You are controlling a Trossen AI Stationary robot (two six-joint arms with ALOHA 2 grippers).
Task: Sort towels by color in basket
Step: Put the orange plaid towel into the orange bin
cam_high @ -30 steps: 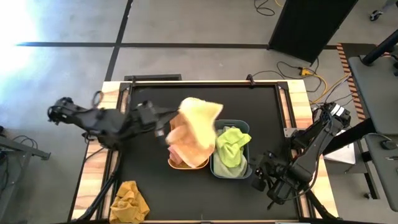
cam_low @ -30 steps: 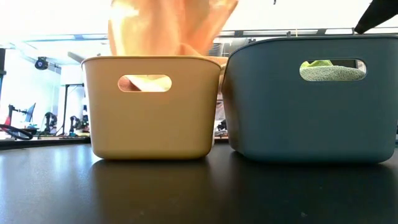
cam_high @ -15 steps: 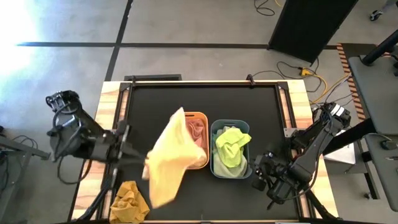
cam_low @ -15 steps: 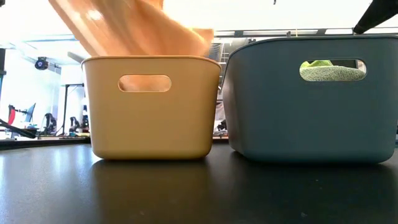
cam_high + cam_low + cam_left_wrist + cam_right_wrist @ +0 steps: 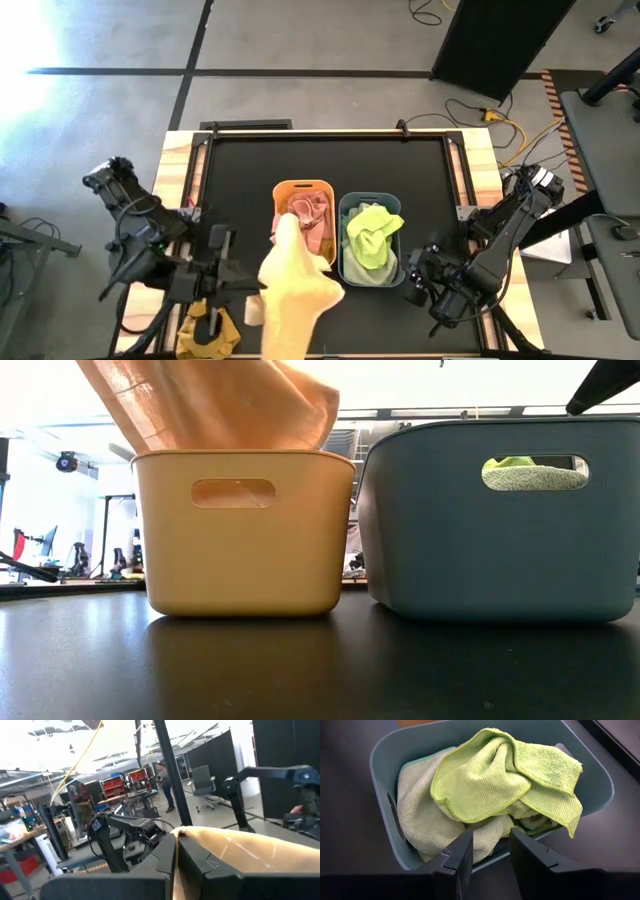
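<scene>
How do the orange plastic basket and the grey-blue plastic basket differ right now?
The orange plastic basket holds a salmon pink towel; the grey-blue plastic basket holds lime green towels. A peach towel held by the left gripper hangs over the orange basket's near edge; nothing hangs over the grey-blue one. Both stand upright, side by side, with cut-out handles.

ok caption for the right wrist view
Open right gripper hovering by the blue tub of green towels.
</scene>
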